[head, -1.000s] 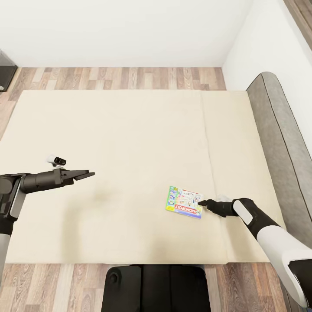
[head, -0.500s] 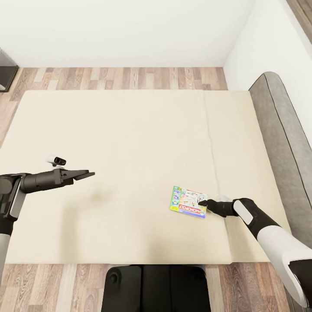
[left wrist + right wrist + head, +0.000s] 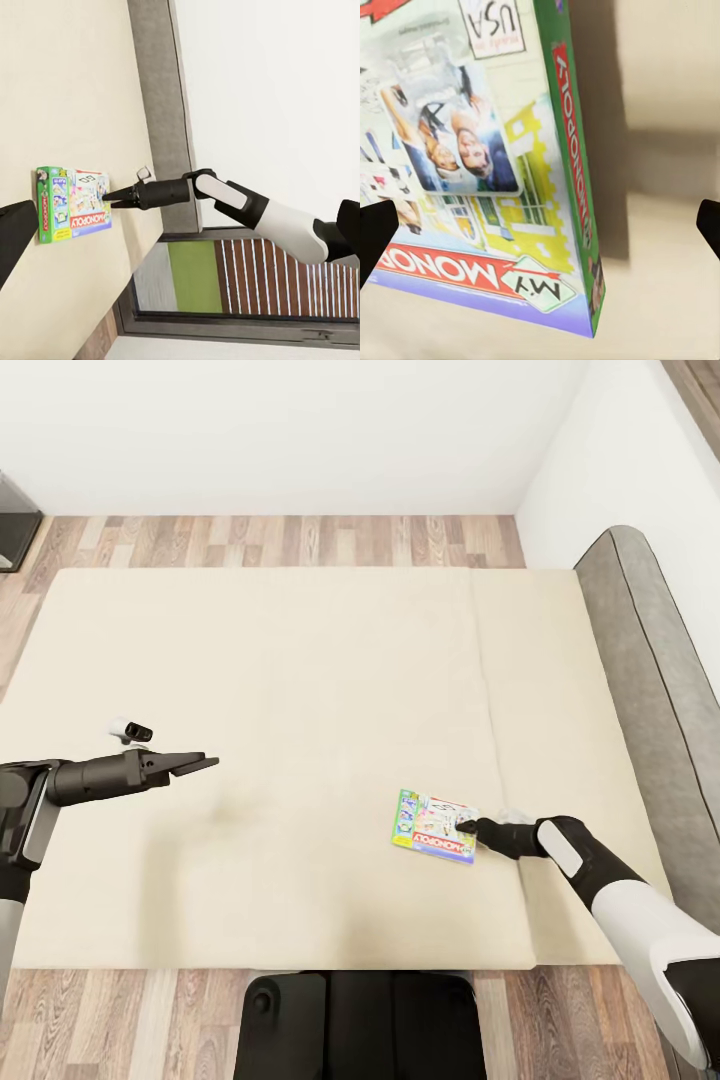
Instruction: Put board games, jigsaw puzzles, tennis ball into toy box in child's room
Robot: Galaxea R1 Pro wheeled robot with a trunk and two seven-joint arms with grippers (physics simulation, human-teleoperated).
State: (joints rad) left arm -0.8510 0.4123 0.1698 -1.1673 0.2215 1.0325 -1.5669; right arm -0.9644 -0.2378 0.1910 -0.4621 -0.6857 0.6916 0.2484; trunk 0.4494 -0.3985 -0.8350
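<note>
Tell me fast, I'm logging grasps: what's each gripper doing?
Left gripper: open, holding nothing.
Right gripper: open, at the board game edge, not gripping.

Board game box [image 3: 480,165] takes up upper left and centre of frame, flat on cream bed [image 3: 667,97], "MY MONOPOLY" lettering upside down. Dark fingertips [image 3: 375,232] at left and right edges, jaws spread wide.

Overhead head view; both wrist views toward the board game [image 3: 434,826].
</note>
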